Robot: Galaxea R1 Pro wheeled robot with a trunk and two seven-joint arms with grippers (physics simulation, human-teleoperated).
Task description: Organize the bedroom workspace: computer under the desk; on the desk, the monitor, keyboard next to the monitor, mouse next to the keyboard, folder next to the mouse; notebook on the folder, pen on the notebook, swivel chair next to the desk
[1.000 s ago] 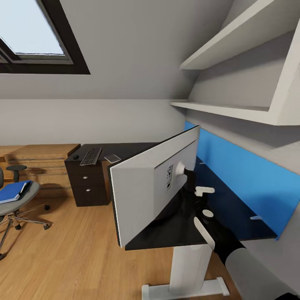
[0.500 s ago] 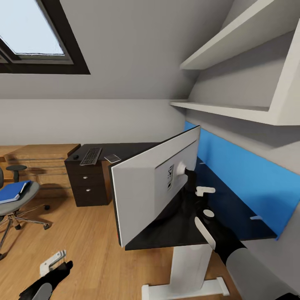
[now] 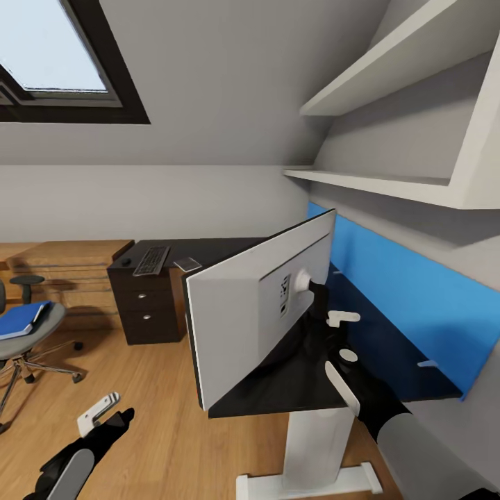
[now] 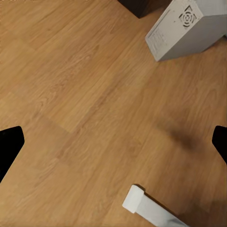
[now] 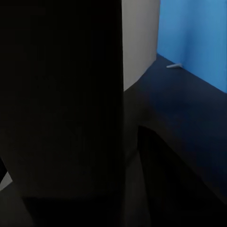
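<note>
A: Our right gripper (image 3: 326, 312) is at the thin black stand behind the wide flat monitor (image 3: 257, 305) on the glossy black desk (image 3: 389, 361); we cannot tell whether it is clamped.

B: Then we should turn it slowly, stand flat. Our left gripper (image 3: 104, 417) hangs spread over the wooden floor (image 3: 160, 389), holding nothing.

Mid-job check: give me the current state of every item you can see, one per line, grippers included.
monitor: on the desk, back facing the camera.
right gripper: at the monitor's stand; jaws hidden.
left gripper: over the floor, jaws open, empty.
keyboard: flat on the desk.
mouse: on the desk, left of the keyboard.
folder: on the swivel chair.
computer: upright on the floor.
</note>
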